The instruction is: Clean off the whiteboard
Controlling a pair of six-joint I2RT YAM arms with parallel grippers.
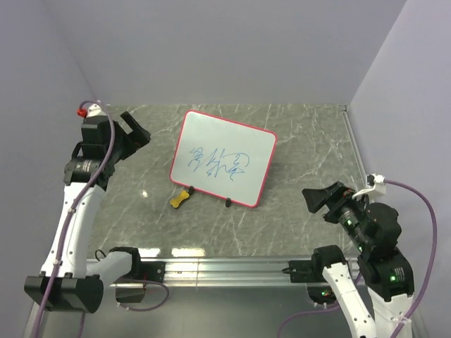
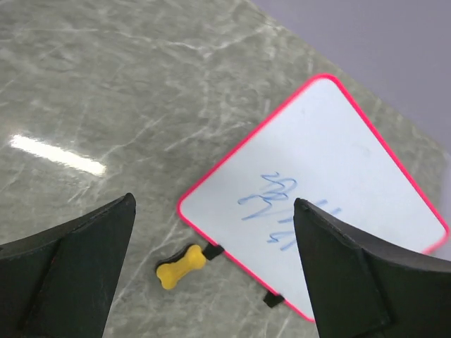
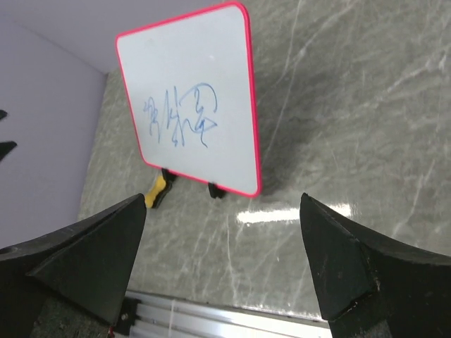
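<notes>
One whiteboard (image 1: pixel 223 158) mid-bench (image 1: pixel 310 148), propped on two black feet (image 1: pixel 227 203), face tilted up toward arms. Long axis left-right, right end skewed nearer. Writing: blue scribble (image 1: pixel 220 163) across middle, unreadable. One yellow eraser (image 1: pixel 181 198) just beside left foot. Fingers spread, holding nothing: left claw (image 2: pixel 213 203), right claw (image 3: pixel 222 199); both well apart from board.

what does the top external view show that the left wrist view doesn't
Only the top external view: the right claw, open, and the metal rail at the table's near edge. Only the left wrist view: a close look out between the left claw's wide-spread fingers. Both: the whiteboard with blue scribbles, the yellow eraser by one of its black feet, and the grey marbled table.
</notes>
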